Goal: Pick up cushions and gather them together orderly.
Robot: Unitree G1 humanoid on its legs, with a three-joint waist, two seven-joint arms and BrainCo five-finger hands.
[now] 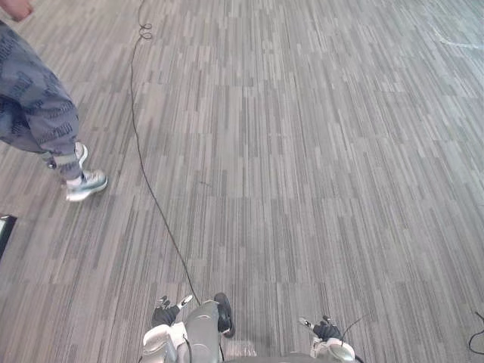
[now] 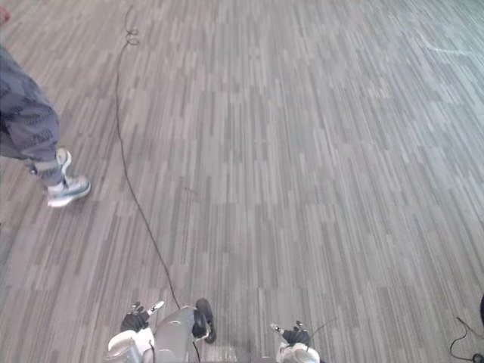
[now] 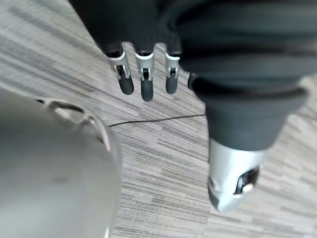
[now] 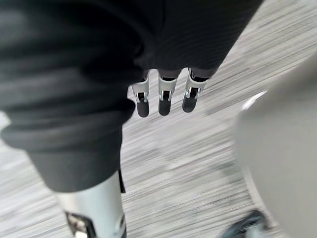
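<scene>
My left hand hangs low at my side, near the bottom of the eye views. In the left wrist view its fingers point straight down over the grey striped carpet, the thumb apart from them, nothing held. My right hand hangs the same way on the other side. Its fingers are straight and relaxed above the carpet and hold nothing.
A person in dark patterned trousers and light sneakers stands on the carpet at the far left. A dark flat object pokes in at the left edge. Open carpet stretches ahead and to the right.
</scene>
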